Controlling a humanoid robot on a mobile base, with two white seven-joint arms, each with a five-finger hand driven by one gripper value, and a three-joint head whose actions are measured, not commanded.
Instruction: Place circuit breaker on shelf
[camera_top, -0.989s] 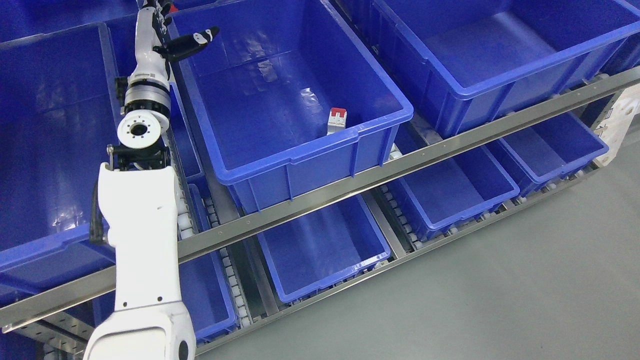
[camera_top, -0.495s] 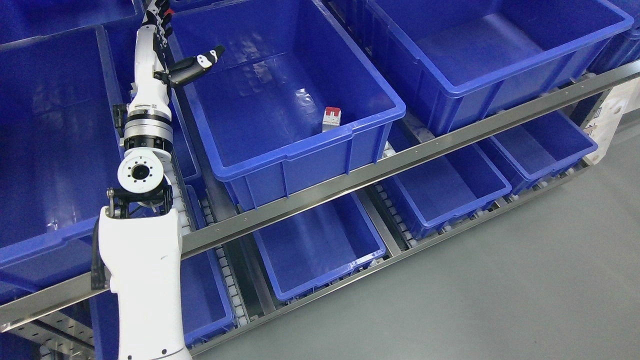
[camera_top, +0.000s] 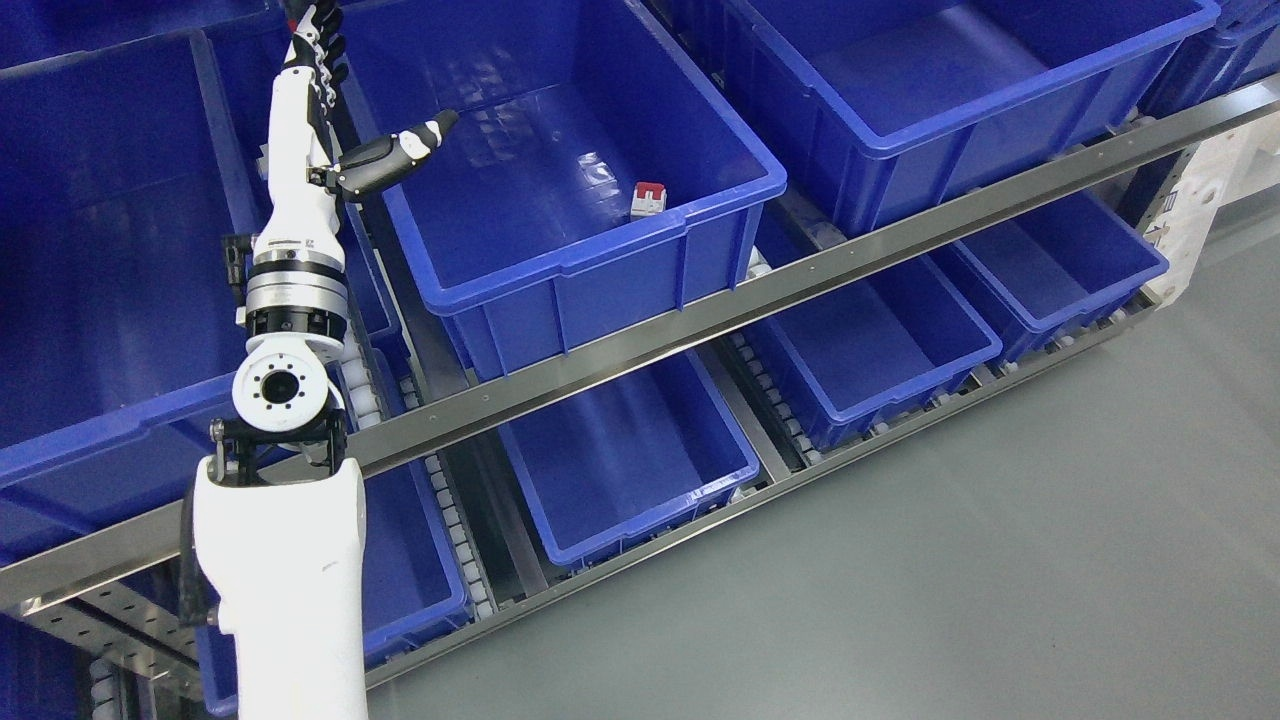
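The circuit breaker (camera_top: 647, 199), white with a red top, lies inside the middle blue bin (camera_top: 600, 250) on the upper shelf level, near the bin's front right wall. My left arm reaches up from the lower left. Its hand, the left hand (camera_top: 380, 75), hovers over the bin's left rim, well to the left of the breaker. The thumb (camera_top: 400, 150) sticks out over the bin and the other fingers (camera_top: 320, 35) point up at the top edge. The hand is open and holds nothing.
Large blue bins (camera_top: 960, 90) stand left and right of the middle one. A steel rail (camera_top: 800, 285) runs along the shelf front. Smaller blue bins (camera_top: 625, 455) sit on roller tracks on the lower level. Grey floor (camera_top: 1000, 560) fills the lower right.
The camera has moved, shifting the whole picture up and left. Relative to the bin, my left hand has moved toward the bin's front and slightly right; the breaker stays put.
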